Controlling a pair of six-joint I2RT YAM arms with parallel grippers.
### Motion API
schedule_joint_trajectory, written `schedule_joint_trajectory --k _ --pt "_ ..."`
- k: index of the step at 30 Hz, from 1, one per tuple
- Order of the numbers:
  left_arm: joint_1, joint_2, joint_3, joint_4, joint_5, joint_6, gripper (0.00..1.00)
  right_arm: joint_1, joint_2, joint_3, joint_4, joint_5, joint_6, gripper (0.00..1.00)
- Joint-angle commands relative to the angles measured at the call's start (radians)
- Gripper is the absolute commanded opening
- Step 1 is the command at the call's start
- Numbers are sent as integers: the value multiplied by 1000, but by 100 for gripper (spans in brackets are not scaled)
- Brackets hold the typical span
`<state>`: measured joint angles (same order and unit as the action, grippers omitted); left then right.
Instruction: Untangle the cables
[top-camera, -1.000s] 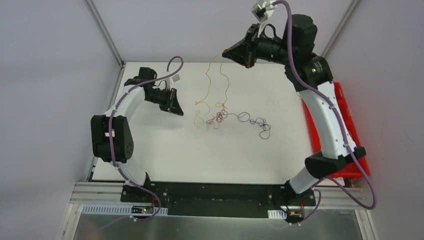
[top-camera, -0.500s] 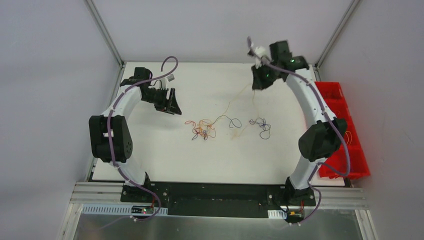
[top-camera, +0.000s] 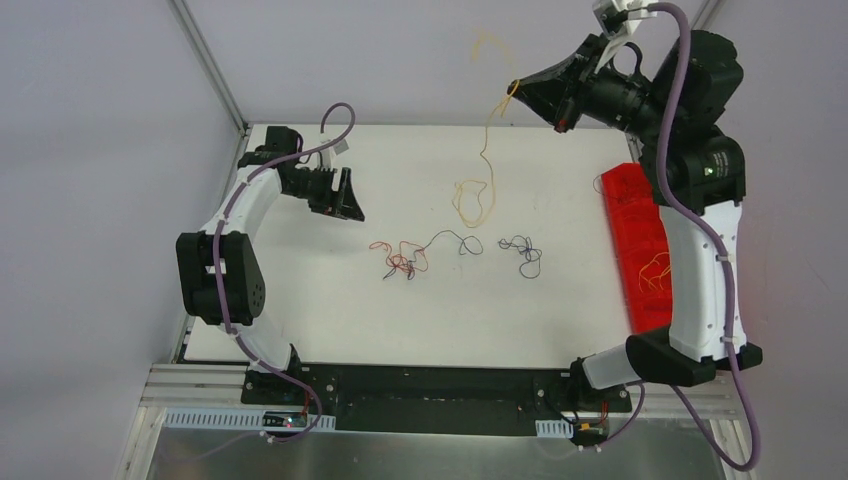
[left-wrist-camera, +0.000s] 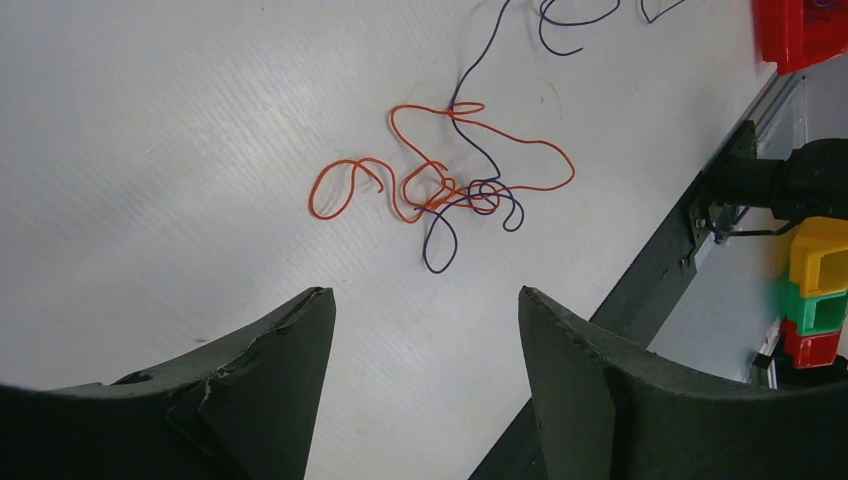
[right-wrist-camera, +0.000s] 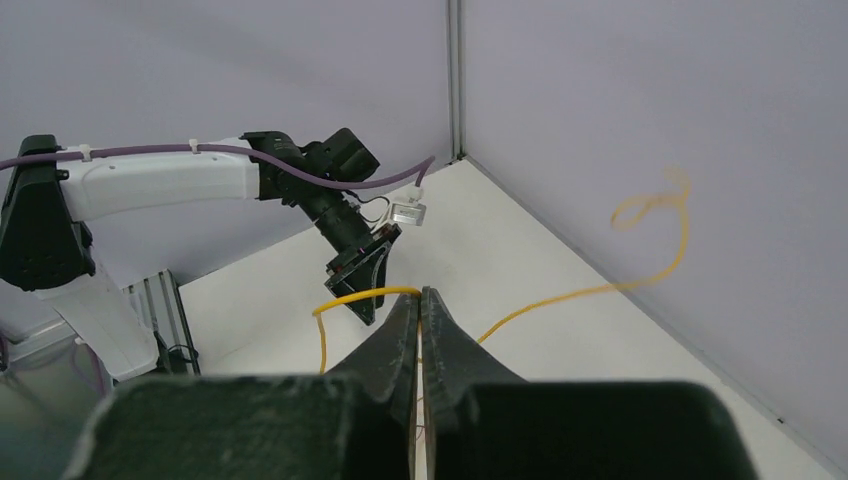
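Observation:
My right gripper (top-camera: 517, 88) is raised above the table's far side, shut on a yellow cable (top-camera: 472, 200) that dangles from it, its lower loops near the tabletop. In the right wrist view the shut gripper (right-wrist-camera: 420, 292) pinches that yellow cable (right-wrist-camera: 350, 297), which arcs off to both sides. On the table an orange-red cable (top-camera: 398, 260) lies tangled with a dark purple cable (top-camera: 455, 240); another dark cable (top-camera: 523, 252) lies to their right. My left gripper (top-camera: 350, 202) hovers open left of the tangle, nothing between its fingers. In the left wrist view that gripper (left-wrist-camera: 425, 292) faces the orange cable (left-wrist-camera: 440, 185).
A red bin (top-camera: 625, 215) stands at the table's right edge, partly behind the right arm, with orange and yellow wires (top-camera: 655, 272) inside. Small stacked yellow, green and red bins (left-wrist-camera: 820, 290) sit off the table. Grey walls enclose the back and sides.
My left gripper has opened. The right arm dipped toward the table, then swung up and right, and the yellow cable now hangs apart from the orange and dark tangle.

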<state>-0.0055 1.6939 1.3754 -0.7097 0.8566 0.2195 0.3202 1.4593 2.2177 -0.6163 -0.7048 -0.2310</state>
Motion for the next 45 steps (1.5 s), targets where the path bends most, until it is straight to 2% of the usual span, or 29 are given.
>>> schedule_joint_trajectory --k 1,5,7,15,19,27,32,38,45 --pt "-1 -42 48 7 41 20 69 -4 26 -36 67 -4 92 0" --pt "0 -33 53 7 41 34 70 -5 -27 -76 14 25 76 0" --pt "-1 -26 53 7 37 42 70 -5 -76 -156 -23 33 42 0" --pt "-1 4 49 7 41 55 70 14 -301 -650 -191 38 -85 0" --pt "-1 21 48 7 44 60 70 42 -333 -829 -198 58 -150 0" --pt "-1 22 39 7 37 64 70 161 -159 -940 -190 133 -250 0" --pt "-1 -1 12 6 28 70 70 186 -28 -1004 -154 190 -310 0" --pt "-1 -27 -24 7 20 75 70 202 138 -987 -10 244 -256 0" --pt "0 -43 -40 6 9 75 70 235 275 -975 51 277 -289 0"
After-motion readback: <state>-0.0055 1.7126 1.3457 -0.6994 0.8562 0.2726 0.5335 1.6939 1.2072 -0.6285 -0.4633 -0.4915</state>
